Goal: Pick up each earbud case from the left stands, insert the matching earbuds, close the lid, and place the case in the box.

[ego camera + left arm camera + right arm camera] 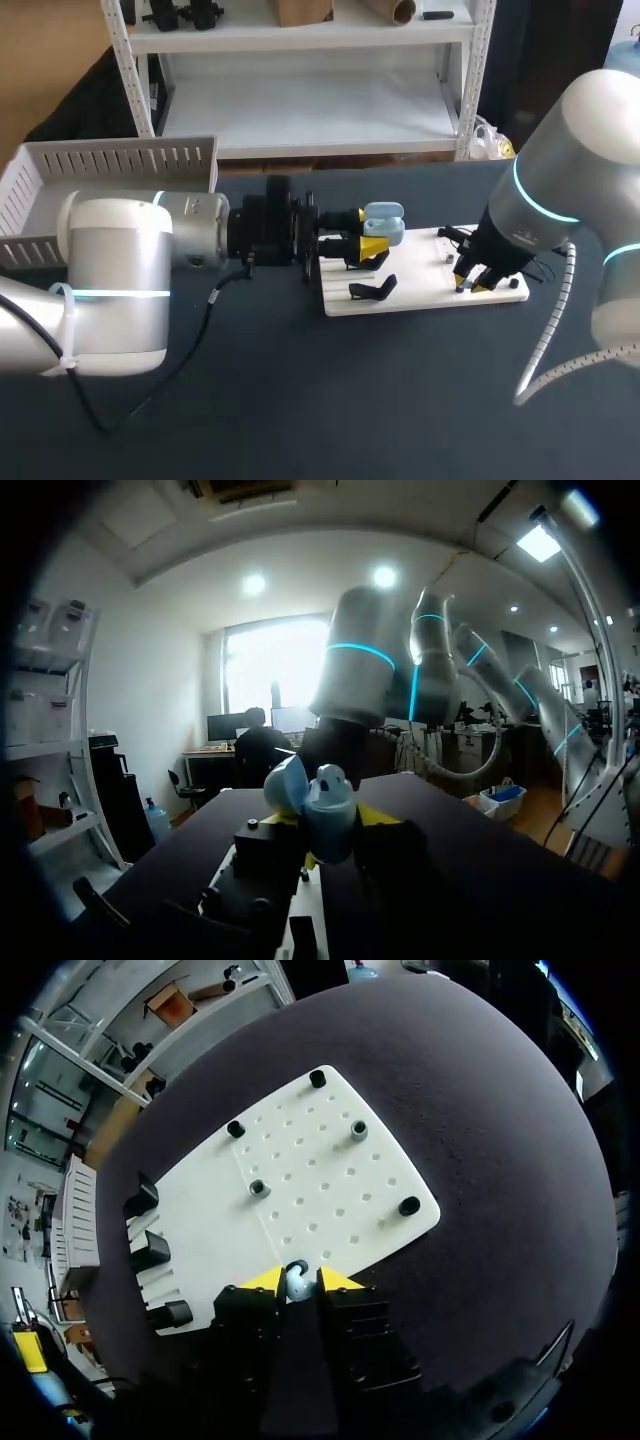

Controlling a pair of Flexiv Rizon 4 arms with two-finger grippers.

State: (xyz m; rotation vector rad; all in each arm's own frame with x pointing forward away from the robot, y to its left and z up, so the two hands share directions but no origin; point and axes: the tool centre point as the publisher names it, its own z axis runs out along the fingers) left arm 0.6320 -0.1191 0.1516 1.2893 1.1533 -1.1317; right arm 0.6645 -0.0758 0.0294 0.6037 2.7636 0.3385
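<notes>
Blue case (pixel 385 222), lid open, sits clamped in the left claw (pixel 368 238) above the white board (pixel 420 292). Right claw (pixel 296 1278) pinches an earbud (pixel 296 1283): lift straight, then line it up with its socket.

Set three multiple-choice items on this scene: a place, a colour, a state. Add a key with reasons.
1. The white box stands: A. at the table's far left; B. at its right edge; C. in its middle.
2. The earbud case is: A. red; B. light blue; C. black.
3. The right end effector is: A. open and empty; B. shut on the case; C. shut on a small earbud.
Key: 1 A, seen at the head view's left; 2 B, pale blue in both views; 3 C, both yellow tips touch the earbud.
</notes>
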